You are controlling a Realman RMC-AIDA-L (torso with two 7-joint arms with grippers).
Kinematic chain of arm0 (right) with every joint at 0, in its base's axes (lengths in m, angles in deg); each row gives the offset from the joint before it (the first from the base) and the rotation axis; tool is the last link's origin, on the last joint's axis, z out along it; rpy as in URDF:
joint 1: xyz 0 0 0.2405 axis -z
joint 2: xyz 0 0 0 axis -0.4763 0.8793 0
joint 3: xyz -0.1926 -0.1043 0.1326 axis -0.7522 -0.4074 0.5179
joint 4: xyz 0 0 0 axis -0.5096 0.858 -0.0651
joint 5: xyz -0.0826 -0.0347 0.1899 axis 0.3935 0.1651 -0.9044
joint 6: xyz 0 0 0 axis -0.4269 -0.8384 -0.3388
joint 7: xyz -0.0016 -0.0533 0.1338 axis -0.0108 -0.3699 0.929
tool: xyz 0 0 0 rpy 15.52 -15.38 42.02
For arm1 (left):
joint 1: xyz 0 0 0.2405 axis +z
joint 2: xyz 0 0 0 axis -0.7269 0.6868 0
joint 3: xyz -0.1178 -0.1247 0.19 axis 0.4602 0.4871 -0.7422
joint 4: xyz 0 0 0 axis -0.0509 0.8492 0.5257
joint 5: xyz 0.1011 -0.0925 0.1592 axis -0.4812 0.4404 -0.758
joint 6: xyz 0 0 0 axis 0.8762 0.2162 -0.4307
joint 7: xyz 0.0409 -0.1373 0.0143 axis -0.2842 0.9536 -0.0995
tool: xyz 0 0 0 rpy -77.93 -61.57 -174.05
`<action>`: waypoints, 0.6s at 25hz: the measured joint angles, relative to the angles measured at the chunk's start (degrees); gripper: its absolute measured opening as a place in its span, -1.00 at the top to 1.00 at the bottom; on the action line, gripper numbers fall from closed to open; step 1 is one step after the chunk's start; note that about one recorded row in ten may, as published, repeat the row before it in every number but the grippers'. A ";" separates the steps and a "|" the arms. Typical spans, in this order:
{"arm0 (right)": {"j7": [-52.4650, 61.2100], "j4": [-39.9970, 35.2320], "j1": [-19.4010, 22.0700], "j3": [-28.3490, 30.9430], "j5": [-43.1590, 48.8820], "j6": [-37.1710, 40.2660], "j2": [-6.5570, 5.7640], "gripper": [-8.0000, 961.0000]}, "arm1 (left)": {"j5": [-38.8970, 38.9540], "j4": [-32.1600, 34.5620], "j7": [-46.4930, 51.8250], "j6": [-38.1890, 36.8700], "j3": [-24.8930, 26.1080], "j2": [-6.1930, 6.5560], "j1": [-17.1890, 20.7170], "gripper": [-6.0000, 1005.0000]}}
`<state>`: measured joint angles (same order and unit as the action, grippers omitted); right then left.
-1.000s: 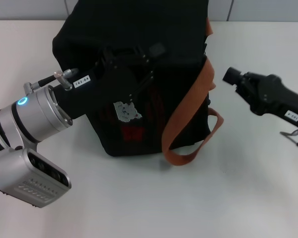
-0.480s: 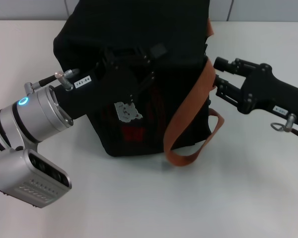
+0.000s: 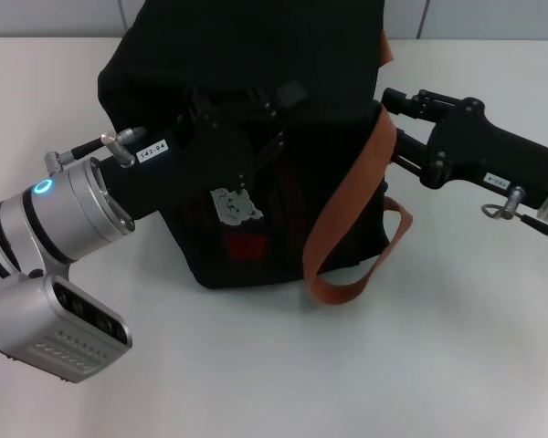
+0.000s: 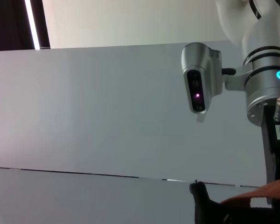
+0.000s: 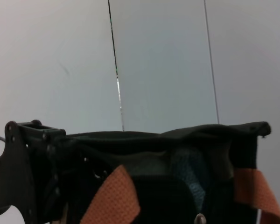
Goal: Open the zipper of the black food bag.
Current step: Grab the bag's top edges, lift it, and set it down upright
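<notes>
The black food bag (image 3: 256, 46) stands at the table's middle back, its whitish bear patch (image 3: 235, 205) facing me. An orange-brown strap (image 3: 347, 201) loops down its right side. My left gripper (image 3: 265, 114) rests on the bag's top front, black against black. My right gripper (image 3: 395, 128) is open at the bag's upper right edge, right beside the strap. The zipper line does not show in the head view. In the right wrist view the bag's mouth (image 5: 177, 140) gapes a little, and a tiny silver tab (image 5: 199, 218) shows low down.
White table (image 3: 256, 365) lies bare in front of the bag and to its right. A grey wall (image 5: 158, 60) rises close behind the bag. The right arm's wrist camera (image 4: 200, 84) shows in the left wrist view.
My right gripper has moved left across the table, from well clear of the bag to its upper right edge by the strap. The left arm and the bag have stayed put.
</notes>
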<state>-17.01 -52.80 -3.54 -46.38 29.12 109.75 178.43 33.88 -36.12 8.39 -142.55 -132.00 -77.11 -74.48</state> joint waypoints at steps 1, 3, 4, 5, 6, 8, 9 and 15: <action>-0.01 0.10 -0.25 -0.26 0.02 -0.20 0.00 0.11 | -0.03 0.00 0.00 0.00 0.00 0.00 0.00 0.81; -0.02 0.16 -0.54 -0.60 -0.01 -0.66 0.00 0.14 | -0.07 0.00 0.02 0.00 0.00 0.00 0.00 0.81; -0.05 0.16 -0.61 -0.67 -0.07 -0.98 0.00 0.15 | -0.08 0.00 0.03 0.00 0.00 0.00 0.00 0.81; -0.10 0.15 -0.68 -0.69 -0.11 -1.27 0.00 0.16 | -0.10 0.00 0.05 0.00 -0.02 0.00 0.00 0.81; -0.19 0.15 -0.75 -0.70 -0.13 -1.61 0.00 0.18 | -0.14 0.00 0.07 0.00 -0.03 0.00 0.00 0.81; -0.55 0.17 -0.93 -0.70 -0.15 -1.98 0.00 0.29 | -0.16 0.00 0.10 -0.01 -0.08 0.00 0.04 0.81; -0.76 0.21 -1.02 -0.70 -0.16 -2.02 0.00 0.34 | -0.16 0.00 0.10 -0.01 -0.09 0.00 0.08 0.81; -2.15 0.20 -0.40 -0.20 -0.20 -1.22 -0.01 0.69 | -0.10 0.32 0.14 -0.02 -0.09 0.00 0.28 0.81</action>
<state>-19.16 -52.60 -3.94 -46.58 28.92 108.53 178.43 33.78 -35.81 8.54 -142.57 -132.09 -77.11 -74.20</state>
